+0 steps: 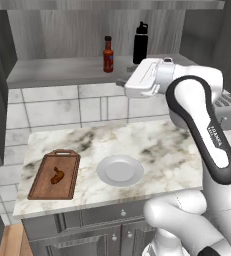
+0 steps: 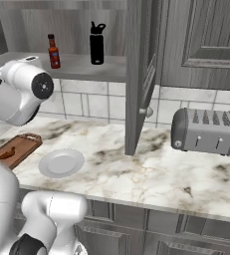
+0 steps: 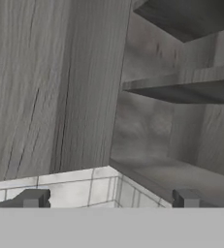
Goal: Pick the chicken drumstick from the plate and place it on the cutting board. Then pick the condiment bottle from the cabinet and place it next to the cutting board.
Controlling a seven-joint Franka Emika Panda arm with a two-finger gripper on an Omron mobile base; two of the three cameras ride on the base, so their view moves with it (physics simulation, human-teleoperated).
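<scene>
The chicken drumstick (image 1: pixel 57 176) (image 2: pixel 7 153) lies on the reddish-brown cutting board (image 1: pixel 42 187) (image 2: pixel 22 144) at the counter's left. Beside the board, the round plate (image 1: pixel 120 170) (image 2: pixel 61 163) holds nothing. On the cabinet's grey shelf (image 1: pixel 62 70) (image 2: pixel 76 64) (image 3: pixel 181 174) the red condiment bottle (image 1: pixel 108 54) (image 2: pixel 53 51) stands upright. My gripper (image 1: pixel 121 82) (image 3: pixel 108 201) hangs open at the shelf's front edge, below and right of the bottle, apart from it. In the hand view its fingertips (image 3: pixel 33 198) are spread wide with nothing between them, facing the cabinet's left wall.
A taller black bottle (image 1: pixel 140 42) (image 2: pixel 97 44) stands on the shelf right of the red one. The cabinet door (image 2: pixel 139 74) hangs open over the counter. A toaster (image 1: pixel 227 112) (image 2: pixel 208 130) sits at the right. Drawers with knobs (image 1: pixel 107 215) run below the counter.
</scene>
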